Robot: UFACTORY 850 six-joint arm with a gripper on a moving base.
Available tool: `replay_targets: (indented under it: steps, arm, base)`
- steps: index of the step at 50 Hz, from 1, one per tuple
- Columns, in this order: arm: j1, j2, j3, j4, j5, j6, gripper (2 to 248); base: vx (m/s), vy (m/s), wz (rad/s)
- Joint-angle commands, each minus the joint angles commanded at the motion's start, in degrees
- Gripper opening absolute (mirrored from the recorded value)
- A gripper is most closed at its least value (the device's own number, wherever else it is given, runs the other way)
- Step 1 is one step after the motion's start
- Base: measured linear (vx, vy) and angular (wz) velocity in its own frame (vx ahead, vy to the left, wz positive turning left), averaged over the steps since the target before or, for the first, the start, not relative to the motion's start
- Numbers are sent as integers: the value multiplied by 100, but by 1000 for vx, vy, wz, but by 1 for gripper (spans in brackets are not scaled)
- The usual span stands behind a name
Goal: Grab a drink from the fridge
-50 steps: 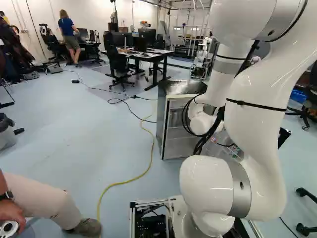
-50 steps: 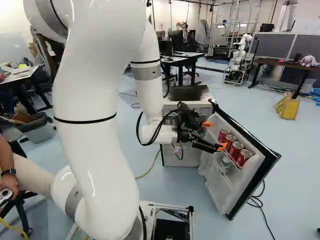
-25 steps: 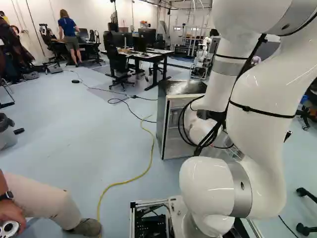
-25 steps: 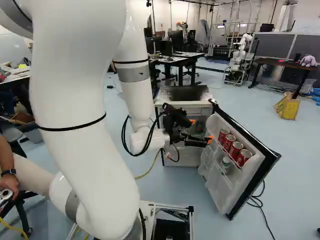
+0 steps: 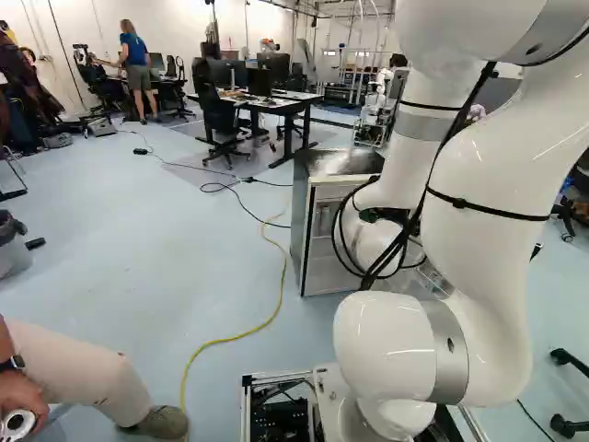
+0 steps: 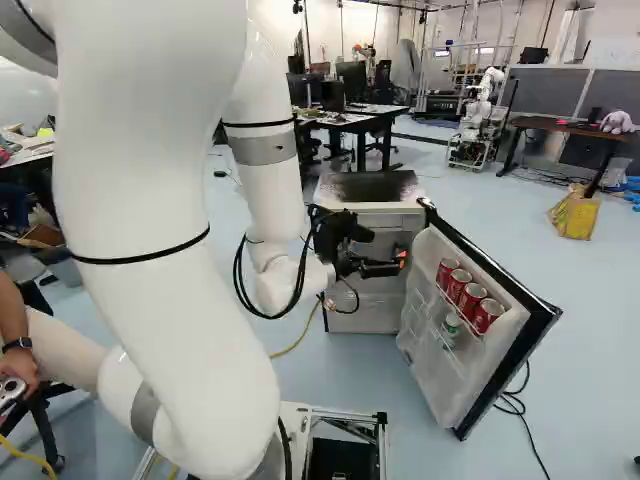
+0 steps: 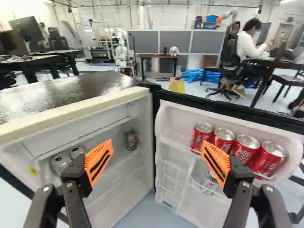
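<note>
While the fridge (image 6: pixel 375 186) stands with its door (image 6: pixel 432 383) swung wide, the end effector (image 6: pixel 391 252) is just in front of the fridge's opening, at the end of the white arm (image 6: pixel 150 240). State of end effector: released, both fingers spread well apart, orange pads (image 7: pixel 99 161) facing each other across the gap. Drinks noted in and on the fridge: four red cans (image 7: pixel 244 148) upright in a row in the upper rack on the inner side of the fridge door; a small green-and-white container (image 7: pixel 210 179) below them, partly hidden by the door's rack; one dark green can (image 7: pixel 130 140) inside the fridge cabinet, near the hinge side, seen ahead through the gap between the fingers; two silvery-topped cans (image 7: pixel 61 163) side by side inside the cabinet, farther from the hinge than the green one, contents not readable. One finger overlaps the cabinet interior in the wrist view, the other overlaps the fridge door near the red cans; actual contact cannot be judged there. Surroundings, relative to the fridge: yellow cable (image 5: pixel 279 295) on the floor beside it, black cable (image 6: pixel 515 405) on the floor by its door, desk with monitors (image 5: pixel 306 99) behind it, another robot (image 6: pixel 483 120) well beyond.
</note>
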State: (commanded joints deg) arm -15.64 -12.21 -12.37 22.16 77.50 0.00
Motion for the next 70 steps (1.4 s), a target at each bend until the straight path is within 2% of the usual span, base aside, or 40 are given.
replay_targets:
  steps: [19,32,54,70]
  arm:
    - [-20,-423,-178,-1143,0,0,247]
    - [-112,-795,-393,-1878,0,0,247]
    - [-386,-1449,-826,-2581,0,0,247]
    - [-442,-1807,-1000,-3043,0,0,247]
  base:
    - [0,0,0]
    - [0,0,0]
    - [0,0,0]
    - [0,0,0]
